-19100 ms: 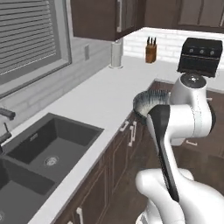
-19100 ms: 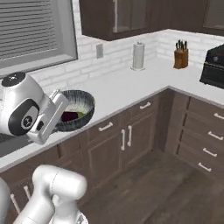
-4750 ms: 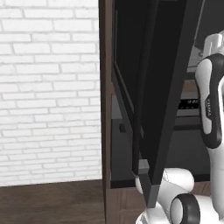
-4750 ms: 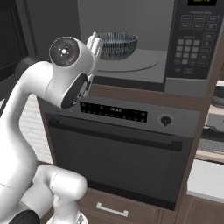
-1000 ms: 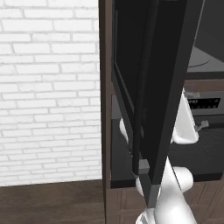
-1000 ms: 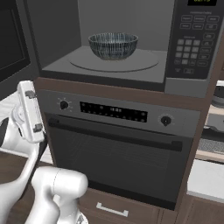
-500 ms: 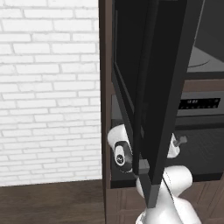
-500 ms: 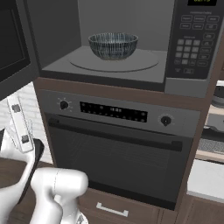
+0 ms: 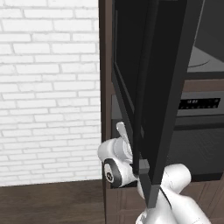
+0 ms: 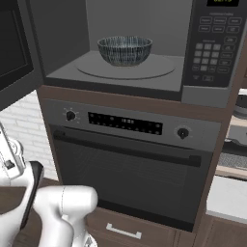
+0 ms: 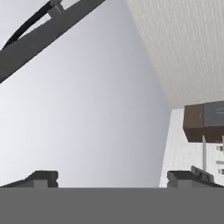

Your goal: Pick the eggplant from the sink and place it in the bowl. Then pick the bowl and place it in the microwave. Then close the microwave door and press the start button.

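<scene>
We see the microwave door (image 9: 151,87) edge-on across the centre of the left base view, cut off by the top edge and hiding most of the microwave (image 9: 205,48) cavity at upper right. The bowl (image 10: 125,50), upper centre in the right base view, conceals its contents behind its rim. The gripper (image 11: 111,177) fingertips are cropped at the lower edge of the hand view.
</scene>
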